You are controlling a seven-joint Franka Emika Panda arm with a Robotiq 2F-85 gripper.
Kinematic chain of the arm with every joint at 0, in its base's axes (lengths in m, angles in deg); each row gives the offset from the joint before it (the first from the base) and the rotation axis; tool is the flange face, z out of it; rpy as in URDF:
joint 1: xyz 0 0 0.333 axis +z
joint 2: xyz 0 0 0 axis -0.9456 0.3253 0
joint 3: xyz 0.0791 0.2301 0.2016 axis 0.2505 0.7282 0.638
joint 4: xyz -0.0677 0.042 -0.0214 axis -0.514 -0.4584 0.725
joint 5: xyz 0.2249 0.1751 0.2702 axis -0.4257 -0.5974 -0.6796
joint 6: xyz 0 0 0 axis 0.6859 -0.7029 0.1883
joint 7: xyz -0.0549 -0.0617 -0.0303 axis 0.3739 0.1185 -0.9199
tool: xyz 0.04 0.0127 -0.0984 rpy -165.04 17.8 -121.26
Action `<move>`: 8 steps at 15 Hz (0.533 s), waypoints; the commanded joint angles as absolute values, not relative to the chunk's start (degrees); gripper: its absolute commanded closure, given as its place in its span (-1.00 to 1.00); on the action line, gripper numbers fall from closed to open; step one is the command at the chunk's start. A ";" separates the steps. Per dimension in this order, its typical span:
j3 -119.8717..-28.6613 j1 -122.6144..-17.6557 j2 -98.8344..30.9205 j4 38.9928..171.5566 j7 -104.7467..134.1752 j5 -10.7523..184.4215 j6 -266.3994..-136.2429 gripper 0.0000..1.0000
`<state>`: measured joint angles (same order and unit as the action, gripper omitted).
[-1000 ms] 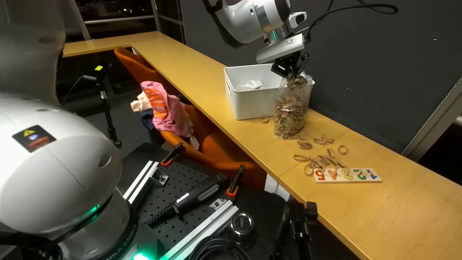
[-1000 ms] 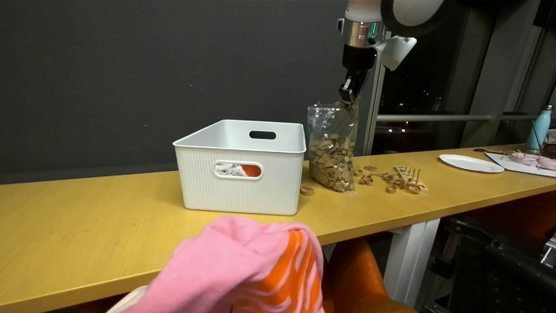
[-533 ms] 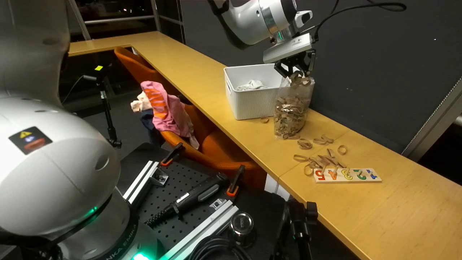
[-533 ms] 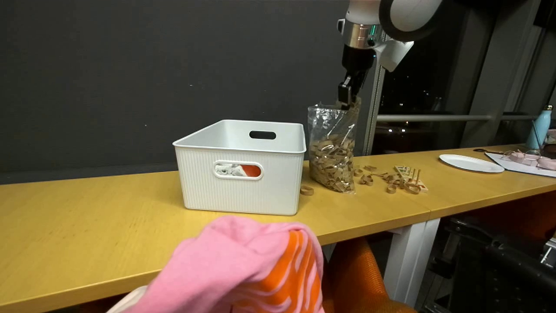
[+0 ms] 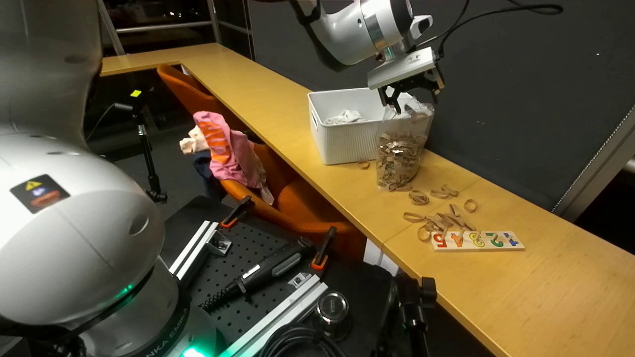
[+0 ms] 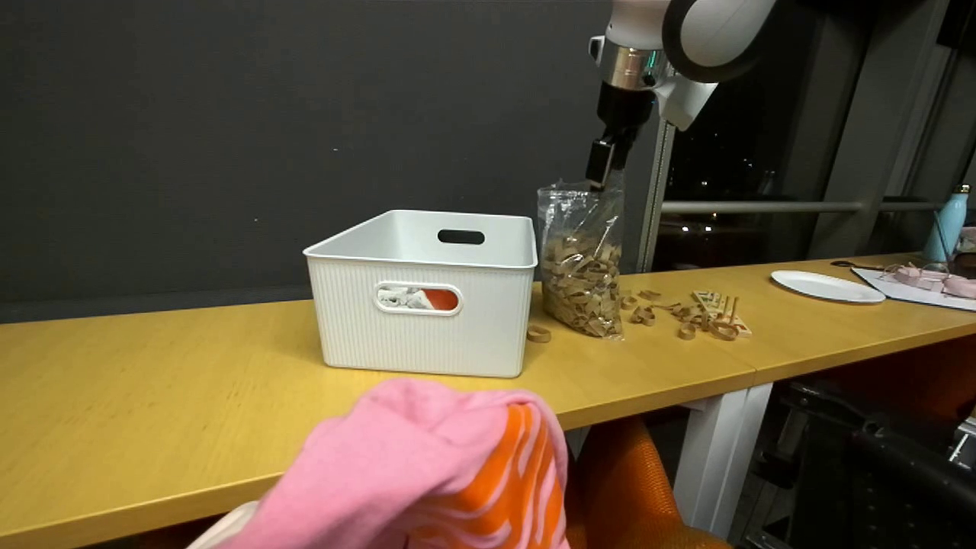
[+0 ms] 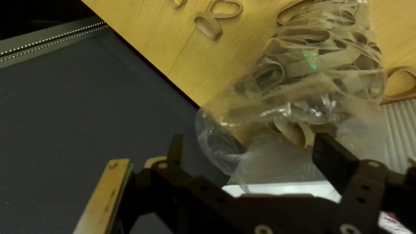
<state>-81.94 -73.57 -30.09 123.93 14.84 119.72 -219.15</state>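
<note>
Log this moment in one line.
end effector: open, at top of clear bag; bag: upright, tan bands inside; white bin: beside bag; loose bands: beside number board

Blk metal two-finger gripper: one outer link shows yel.-tan. Clear plastic bag: transp., w/ wht glints. Tan flat loop bands: uniform tan-brn. Off-wht rect. plastic bin: vert. ribbed pattern, outer walls. Yel.-tan wood tabletop: faint grain. Pale rect. wood number board: numerals red 5, org. 4, yel. 3, grn 2, blu 1. Pink soft cloth: org. patch w/ wavy pink lines. Org. woven-fabric chair: solid org. Dk-gray flat wall panel: near-uniform. Lt-blu slim bottle: solid lt-blu body.
</note>
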 commanded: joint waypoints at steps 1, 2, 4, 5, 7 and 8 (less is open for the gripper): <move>-82.91 -73.68 -28.52 122.08 13.13 121.56 -222.39 -1.00; -83.04 -73.73 -28.20 121.71 12.79 121.61 -223.00 -1.00; -83.35 -73.79 -27.93 121.57 12.47 121.57 -224.77 -1.00; -83.73 -73.51 -28.66 122.24 13.45 121.44 -224.83 -1.00; -85.62 -72.44 -30.84 125.07 16.12 123.79 -226.98 -1.00; -86.30 -72.27 -32.21 126.69 17.06 124.85 -228.34 -1.00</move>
